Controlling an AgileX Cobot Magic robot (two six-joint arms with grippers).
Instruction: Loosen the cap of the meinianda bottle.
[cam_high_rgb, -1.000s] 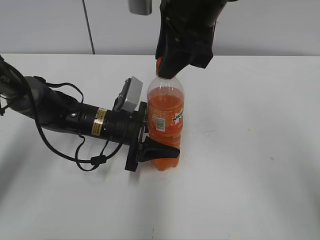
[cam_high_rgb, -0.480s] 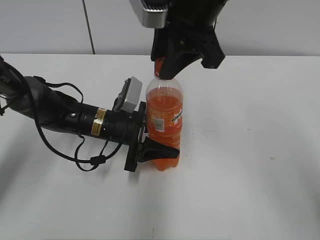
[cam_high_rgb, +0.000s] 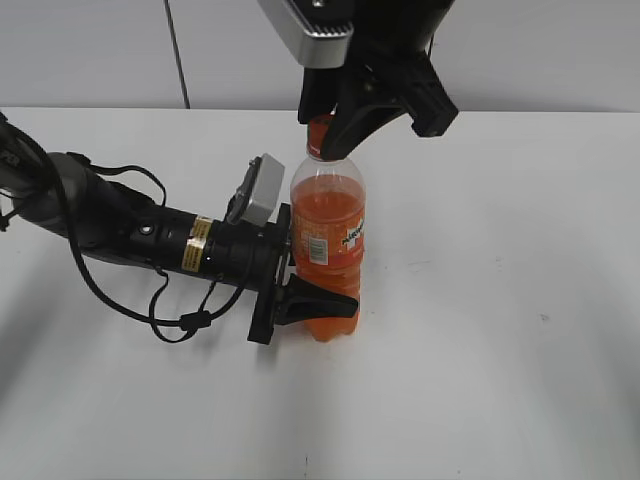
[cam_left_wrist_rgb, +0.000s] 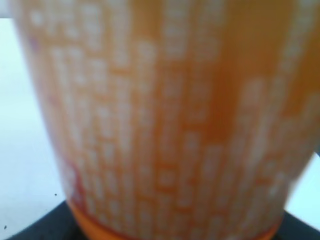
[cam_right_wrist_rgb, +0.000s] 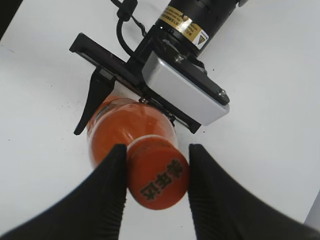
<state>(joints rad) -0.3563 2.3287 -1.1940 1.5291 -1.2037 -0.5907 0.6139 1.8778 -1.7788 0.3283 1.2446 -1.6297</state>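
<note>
The meinianda bottle (cam_high_rgb: 328, 240) stands upright on the white table, full of orange drink, with its orange label and white barcode patch facing me. My left gripper (cam_high_rgb: 325, 292) lies level and is shut on the bottle's lower body; the label fills the left wrist view (cam_left_wrist_rgb: 170, 120). My right gripper (cam_high_rgb: 325, 130) comes down from above. Its two black fingers press either side of the orange-red cap (cam_high_rgb: 319, 133). In the right wrist view the cap (cam_right_wrist_rgb: 158, 177) shows dark printed characters on top between the fingers (cam_right_wrist_rgb: 157, 148), with the bottle's shoulder (cam_right_wrist_rgb: 117, 125) below.
The left arm lies across the white table (cam_high_rgb: 500, 300) on the left, with its grey camera box (cam_high_rgb: 260, 190) beside the bottle and a loose black cable (cam_high_rgb: 150, 310) looping on the table. A grey wall stands behind.
My right wrist has turned about the cap while staying over it; its camera box has swung into view at the top. The bottle's top has shifted slightly left. The left arm stays put.
</note>
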